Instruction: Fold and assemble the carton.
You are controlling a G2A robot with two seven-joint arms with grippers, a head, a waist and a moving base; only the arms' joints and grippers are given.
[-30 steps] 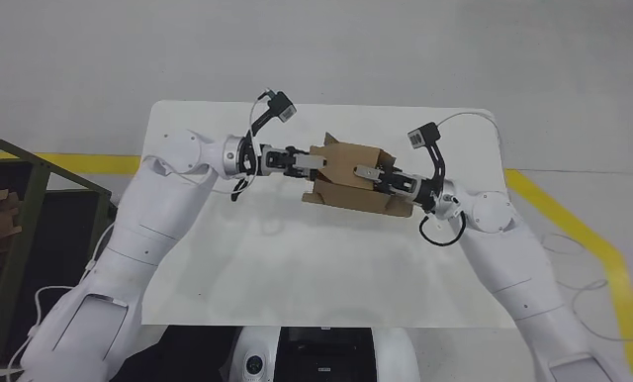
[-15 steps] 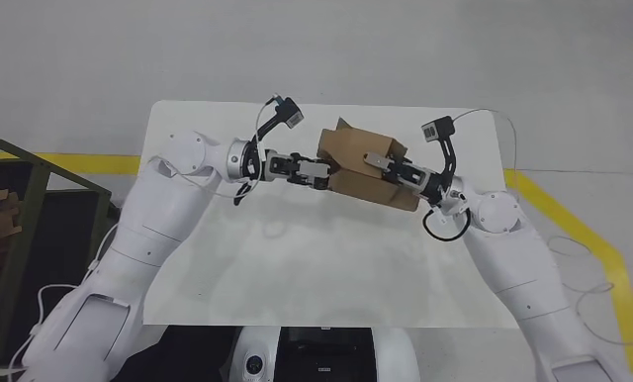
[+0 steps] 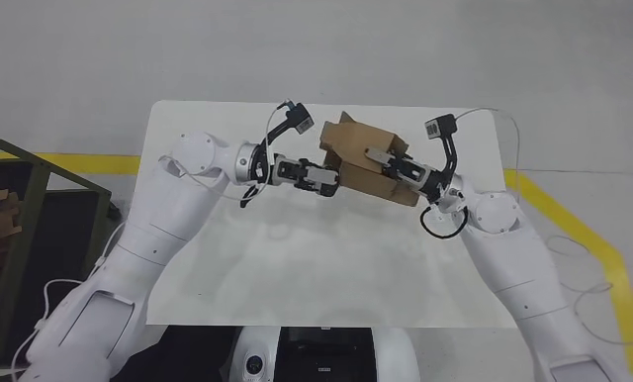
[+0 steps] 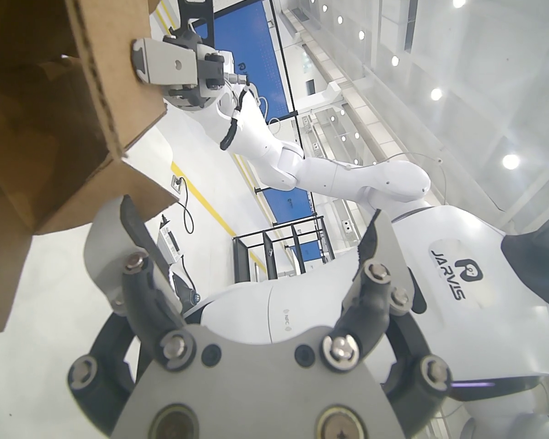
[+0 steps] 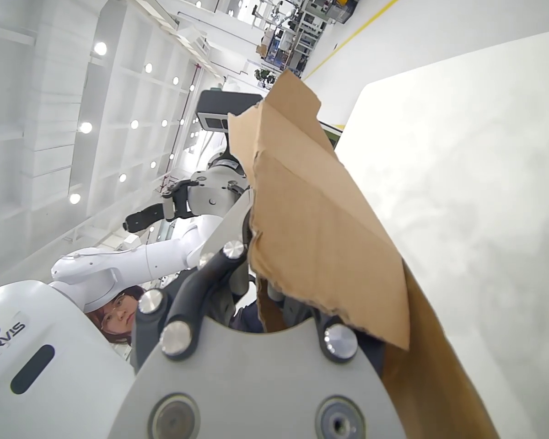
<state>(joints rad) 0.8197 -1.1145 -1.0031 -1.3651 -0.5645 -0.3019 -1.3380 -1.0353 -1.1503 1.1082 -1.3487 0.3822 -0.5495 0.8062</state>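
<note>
carton [image 4: 50, 93]: brown, open, close to the camera.
left gripper [image 4: 256, 239]: fingers wide apart, holding nothing, just beside the carton.
right gripper [image 4: 142, 63]: farther back, pinching the carton's edge.

Right wrist view: carton [image 5: 320, 239] panel covering one finger of right gripper [image 3: 384, 164]; grip depth not determinable. Both wrist views: carton running off frame edges. Left gripper [image 4: 251, 206]: one fingertip [image 4: 132, 221] sitting just under carton flap, contact not determinable. Carton interior lying in shadow, inner folds unreadable.
</note>
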